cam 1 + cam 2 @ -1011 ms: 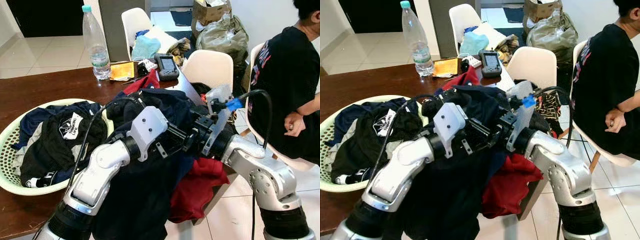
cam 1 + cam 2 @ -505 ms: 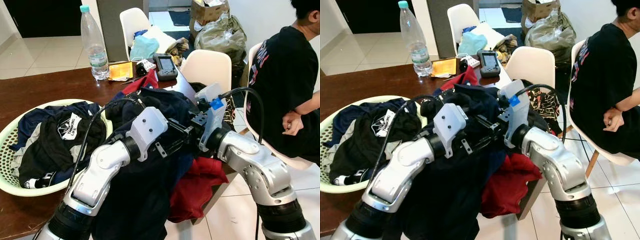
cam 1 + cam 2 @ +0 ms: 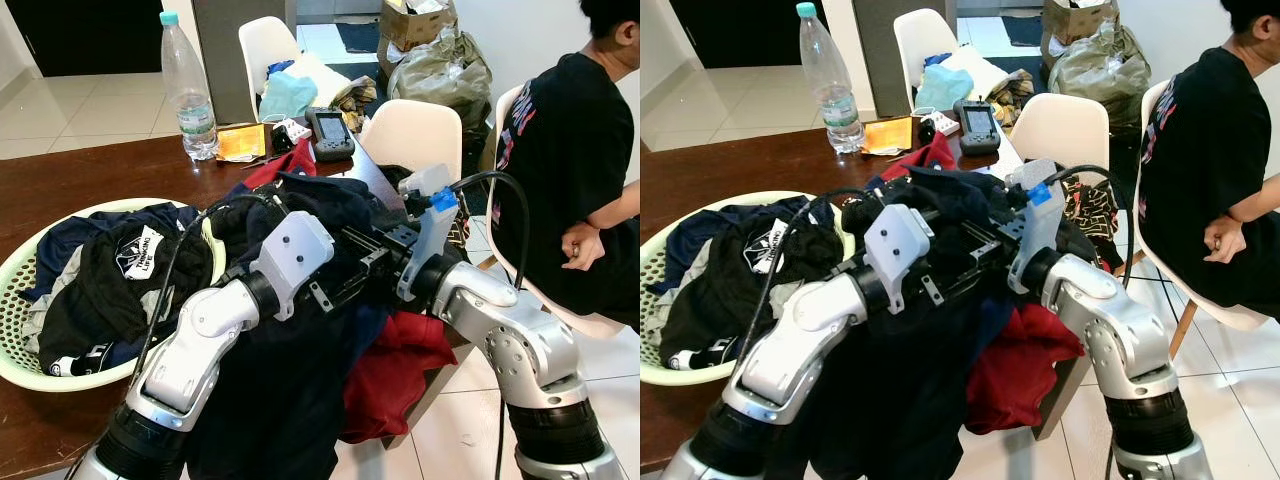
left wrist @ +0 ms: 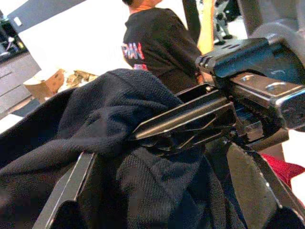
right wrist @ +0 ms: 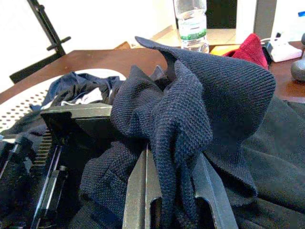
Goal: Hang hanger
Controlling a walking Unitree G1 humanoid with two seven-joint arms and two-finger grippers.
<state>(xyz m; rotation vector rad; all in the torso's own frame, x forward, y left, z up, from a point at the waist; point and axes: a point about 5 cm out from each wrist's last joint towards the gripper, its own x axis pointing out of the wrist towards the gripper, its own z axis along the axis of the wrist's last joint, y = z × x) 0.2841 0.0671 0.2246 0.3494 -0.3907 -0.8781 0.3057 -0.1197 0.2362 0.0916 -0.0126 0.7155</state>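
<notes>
A dark navy garment (image 3: 290, 400) hangs in front of me off the table's edge, bunched up between both arms. My left gripper (image 3: 362, 268) reaches right into the bunch, and its fingers (image 4: 71, 186) stand wide open around the navy cloth. My right gripper (image 5: 174, 171) faces it from the right, almost touching it, shut on a fold of the same garment (image 5: 190, 109). In the left wrist view the right gripper (image 4: 143, 135) has its tips buried in the cloth. I can make out no hanger.
A pale green laundry basket (image 3: 18, 300) full of dark clothes sits on the brown table (image 3: 80, 170) at left. A water bottle (image 3: 190, 90) and a handheld device (image 3: 330, 132) stand further back. A red garment (image 3: 395, 370) hangs below. White chair (image 3: 415, 135) and seated person (image 3: 570, 150) at right.
The right wrist drew slightly left towards the left gripper, then eased back a little. Both grippers stay in the navy garment, and the view has shifted slightly.
</notes>
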